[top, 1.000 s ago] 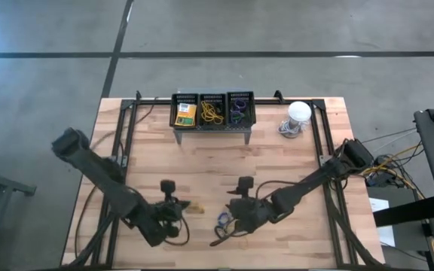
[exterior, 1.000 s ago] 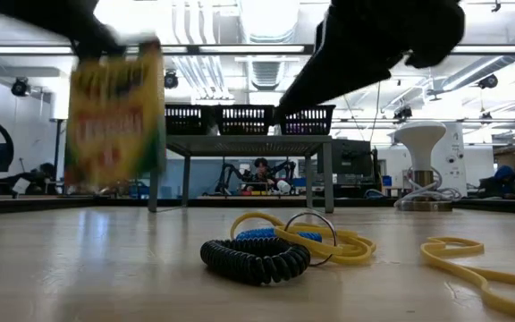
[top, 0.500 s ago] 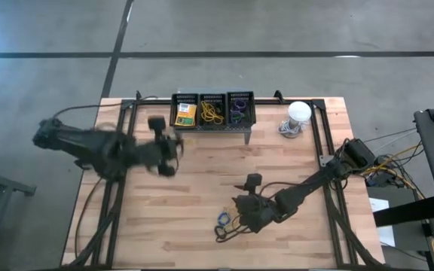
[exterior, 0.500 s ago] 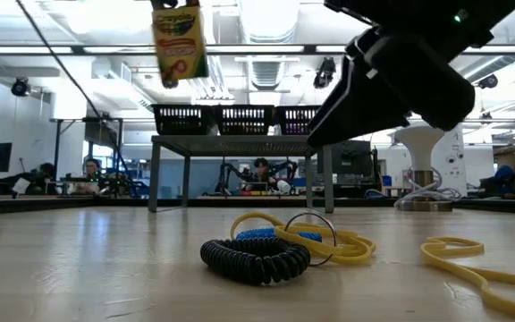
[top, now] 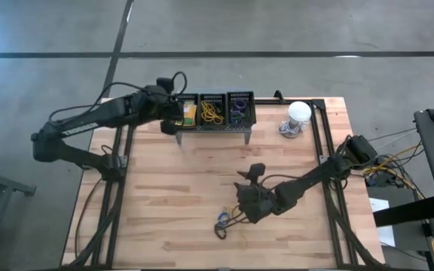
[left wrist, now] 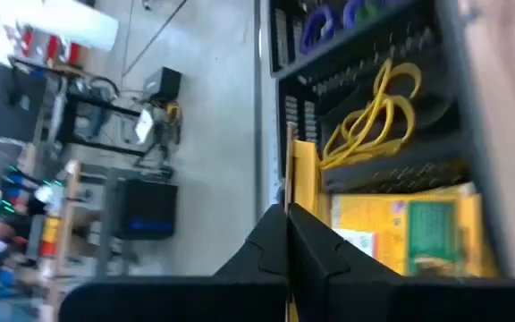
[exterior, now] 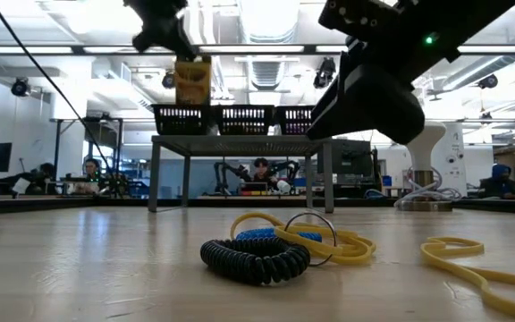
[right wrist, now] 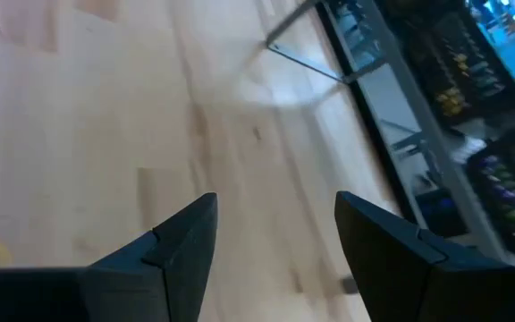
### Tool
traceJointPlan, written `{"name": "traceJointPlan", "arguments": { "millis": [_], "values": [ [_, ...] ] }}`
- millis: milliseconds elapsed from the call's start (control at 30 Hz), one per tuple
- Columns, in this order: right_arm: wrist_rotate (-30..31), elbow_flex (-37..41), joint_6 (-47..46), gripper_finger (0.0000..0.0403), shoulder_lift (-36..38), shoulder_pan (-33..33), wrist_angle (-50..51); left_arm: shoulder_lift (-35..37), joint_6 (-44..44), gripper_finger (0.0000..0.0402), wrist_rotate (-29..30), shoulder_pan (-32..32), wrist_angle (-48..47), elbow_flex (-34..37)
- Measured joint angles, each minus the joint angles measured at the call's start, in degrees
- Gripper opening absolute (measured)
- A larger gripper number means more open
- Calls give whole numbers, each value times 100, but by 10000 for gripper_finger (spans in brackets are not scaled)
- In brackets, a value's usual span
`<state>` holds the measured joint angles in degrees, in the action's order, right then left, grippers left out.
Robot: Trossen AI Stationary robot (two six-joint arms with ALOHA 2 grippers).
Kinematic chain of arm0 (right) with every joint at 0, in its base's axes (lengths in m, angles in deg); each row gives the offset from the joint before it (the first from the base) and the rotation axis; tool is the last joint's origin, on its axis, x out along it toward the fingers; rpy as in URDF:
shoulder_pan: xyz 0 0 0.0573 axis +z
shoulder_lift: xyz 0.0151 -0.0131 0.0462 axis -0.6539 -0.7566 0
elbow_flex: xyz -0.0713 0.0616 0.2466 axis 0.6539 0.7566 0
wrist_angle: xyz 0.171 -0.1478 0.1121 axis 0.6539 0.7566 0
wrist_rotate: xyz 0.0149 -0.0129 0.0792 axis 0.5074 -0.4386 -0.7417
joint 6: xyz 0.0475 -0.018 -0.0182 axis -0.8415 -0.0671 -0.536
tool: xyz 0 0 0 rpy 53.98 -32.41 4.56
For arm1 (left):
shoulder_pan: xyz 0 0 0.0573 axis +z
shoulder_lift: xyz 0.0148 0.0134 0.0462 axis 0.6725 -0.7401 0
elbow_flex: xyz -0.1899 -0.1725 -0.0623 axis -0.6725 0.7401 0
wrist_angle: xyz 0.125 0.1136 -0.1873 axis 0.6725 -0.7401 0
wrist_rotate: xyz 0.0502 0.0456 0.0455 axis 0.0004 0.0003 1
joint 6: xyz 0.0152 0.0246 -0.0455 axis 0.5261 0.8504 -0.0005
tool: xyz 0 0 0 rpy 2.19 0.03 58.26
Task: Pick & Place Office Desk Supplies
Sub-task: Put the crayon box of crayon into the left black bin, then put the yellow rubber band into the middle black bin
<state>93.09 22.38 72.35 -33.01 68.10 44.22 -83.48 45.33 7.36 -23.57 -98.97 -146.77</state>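
Left gripper point(top: 173, 114) clenched on a crayon box point(exterior: 192, 82), held above the left bin of the grey perforated stand point(top: 212, 113); edge of the held box visible between the dark fingers point(left wrist: 307, 259) in the left wrist view. Second crayon box point(left wrist: 414, 234) lying in that bin; yellow rubber bands point(left wrist: 371, 116) in the middle bin.

Right gripper point(right wrist: 274, 237) released, fingers spread, nothing between them, low over the table point(top: 164, 196) near its front. Black coiled loop point(exterior: 256, 258), blue loop point(exterior: 266, 235) and yellow bands point(exterior: 342, 245) lying just beside it on the wood.
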Motion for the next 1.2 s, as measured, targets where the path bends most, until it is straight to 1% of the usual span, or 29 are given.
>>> {"name": "traceJointPlan", "arguments": {
  "millis": [67,200,300,400,500,600,733,833,933,1000,1100,1200],
  "values": [
    [43,88,113,224,153,-47,12,-12,410,0,-15,136,423,287],
    [306,304,312,224,584,-89,2,-16,921,0,-93,301,1313,1005],
    [408,492,361,224,940,-144,-10,-16,974,1,-74,323,1809,1521],
    [419,667,330,224,1271,-188,-39,-18,889,10,69,288,1960,1834],
    [408,811,284,224,1515,-201,-70,-14,566,28,95,255,1914,1864],
    [405,934,324,224,1652,-203,-273,34,519,61,-67,253,1702,1832],
    [382,1025,424,224,1679,-203,-503,80,396,115,-439,246,1380,1536],
    [286,1023,418,224,1680,-203,-524,74,145,149,-554,229,909,1146],
    [-246,1023,417,224,1722,-253,-556,76,-343,171,-672,159,418,630],
    [-923,1021,418,224,1752,-382,-677,76,-895,178,-724,49,14,288],
    [-2258,1075,542,224,1774,-732,-827,97,-1820,179,-1130,-233,-439,-20],
    [-4077,1204,987,224,1695,-1161,-1292,128,-2532,170,-1669,-686,-556,71]
  ]
}}
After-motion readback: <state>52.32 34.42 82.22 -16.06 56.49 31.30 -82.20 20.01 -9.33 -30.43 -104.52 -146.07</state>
